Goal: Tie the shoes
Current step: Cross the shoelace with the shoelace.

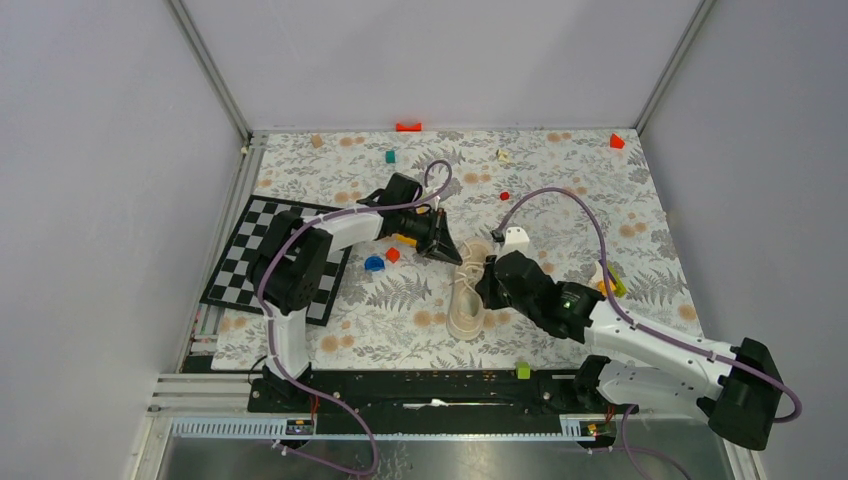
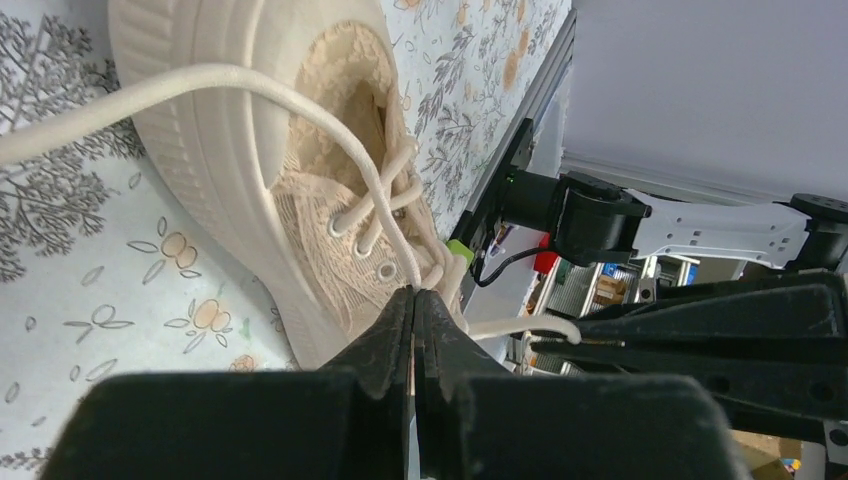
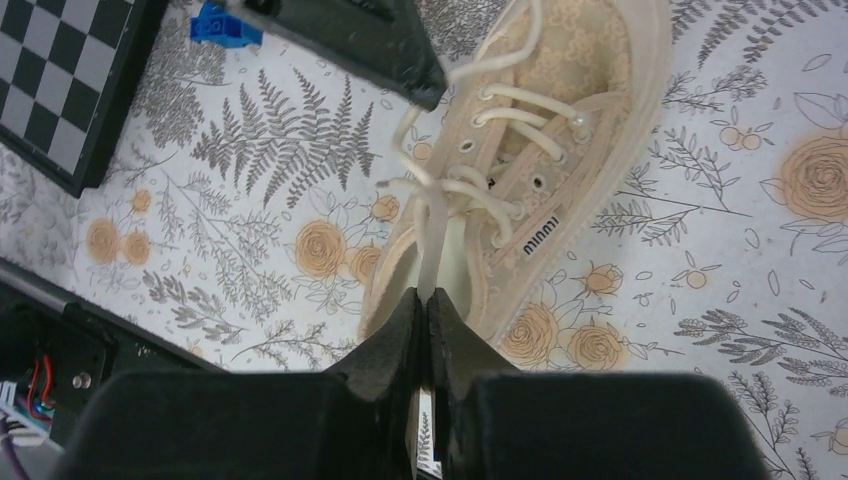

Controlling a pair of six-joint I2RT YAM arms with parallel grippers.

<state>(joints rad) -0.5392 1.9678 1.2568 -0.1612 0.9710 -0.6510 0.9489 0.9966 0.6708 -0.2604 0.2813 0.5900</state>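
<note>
Both the left claw (image 2: 415,300) and right claw (image 3: 425,300) are clamped on a lace (image 2: 200,78); an uneven pull could drag the shoe (image 3: 560,120) sideways or let a strand slip out.

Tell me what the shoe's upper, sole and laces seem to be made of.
The upper looks like matte woven fabric with a lace-like pattern. The sole is probably rubber: smooth, cream, with a ribbed side. The laces seem to be braided cord, perhaps cotton; the fibre is unclear.
</note>
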